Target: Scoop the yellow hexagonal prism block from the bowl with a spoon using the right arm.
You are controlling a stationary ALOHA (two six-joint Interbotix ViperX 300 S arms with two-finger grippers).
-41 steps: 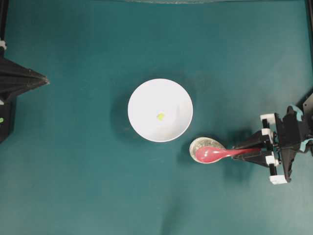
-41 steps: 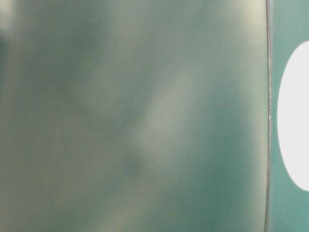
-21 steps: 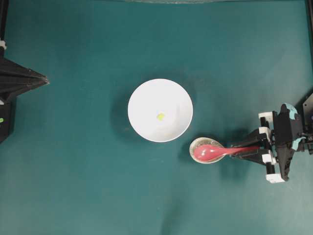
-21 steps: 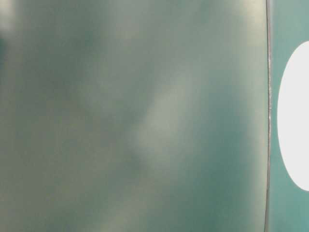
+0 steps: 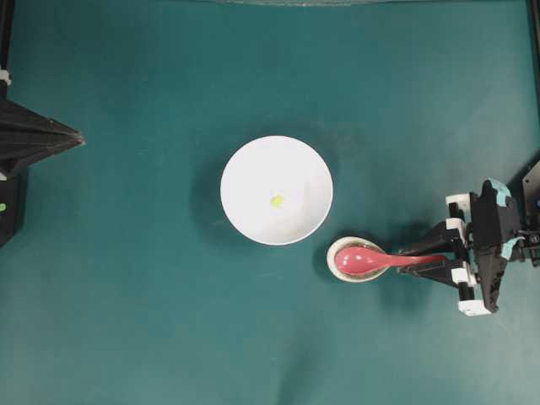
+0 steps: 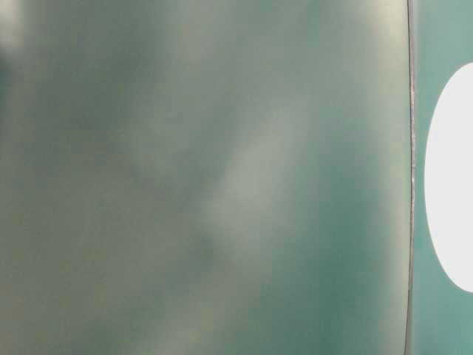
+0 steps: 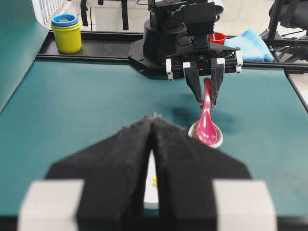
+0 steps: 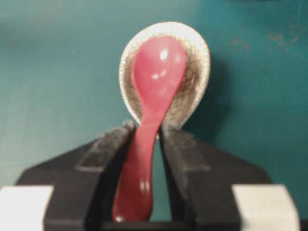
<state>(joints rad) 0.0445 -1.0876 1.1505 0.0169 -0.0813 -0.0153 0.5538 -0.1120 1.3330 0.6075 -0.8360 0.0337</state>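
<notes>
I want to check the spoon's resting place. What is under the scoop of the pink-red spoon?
Under the spoon scoop lies the small speckled beige spoon rest, on the teal table. Its crackled rim shows around the scoop; the middle of the rest is covered by the scoop.

The bowl (image 5: 277, 191) was plain white, its block (image 5: 276, 201) yellow; beside the bowl, a pink-red spoon (image 5: 371, 261) lay in a crackle-patterned beige rest (image 8: 195, 72) on the teal counter (image 5: 135, 321).
</notes>
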